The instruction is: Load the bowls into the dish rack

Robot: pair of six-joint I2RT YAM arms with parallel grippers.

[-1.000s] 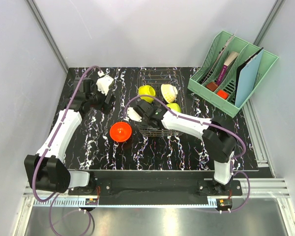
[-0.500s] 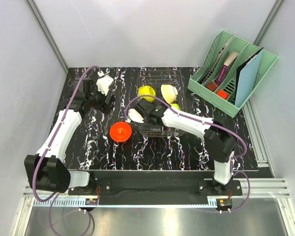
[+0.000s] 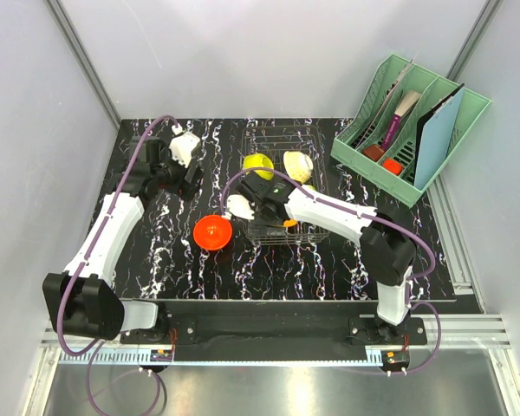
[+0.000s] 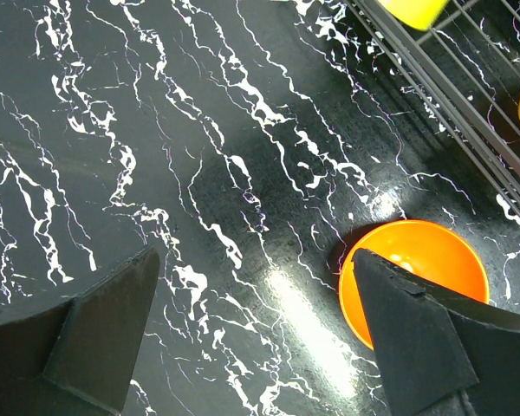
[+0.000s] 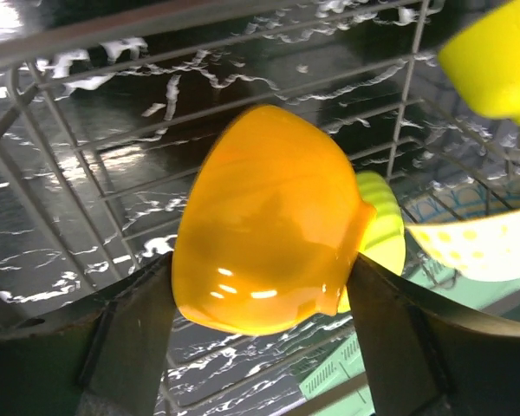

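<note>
The right gripper [image 5: 258, 270] reaches into the rectangular dish rack of thin dark metal wire [image 3: 273, 139], which stands on the black, white-veined marbled table [image 3: 156, 251] towards its rear. Between its 2 fingers lies a glossy amber-orange round bowl [image 5: 269, 251], tipped on its side above the rack's floor wires. Both fingers sit against the bowl's sides, but I cannot tell whether they pinch it or merely flank it. 3 other bowls are in the rack. A plain yellow bowl [image 3: 258, 165] and a cream dotted bowl [image 3: 298, 164] are at the rear, and a lime-green bowl [image 5: 383, 232] is just behind the amber one (largely hidden from above by the arm). A red-orange plastic bowl [image 3: 213, 232] rests on the table just left of the rack's near corner. The left gripper [image 4: 256, 295] hovers over the table near that bowl, jaws spread wide and holding nothing. A mint-green plastic slotted file organiser [image 3: 373, 178] sits at the far right corner
</note>
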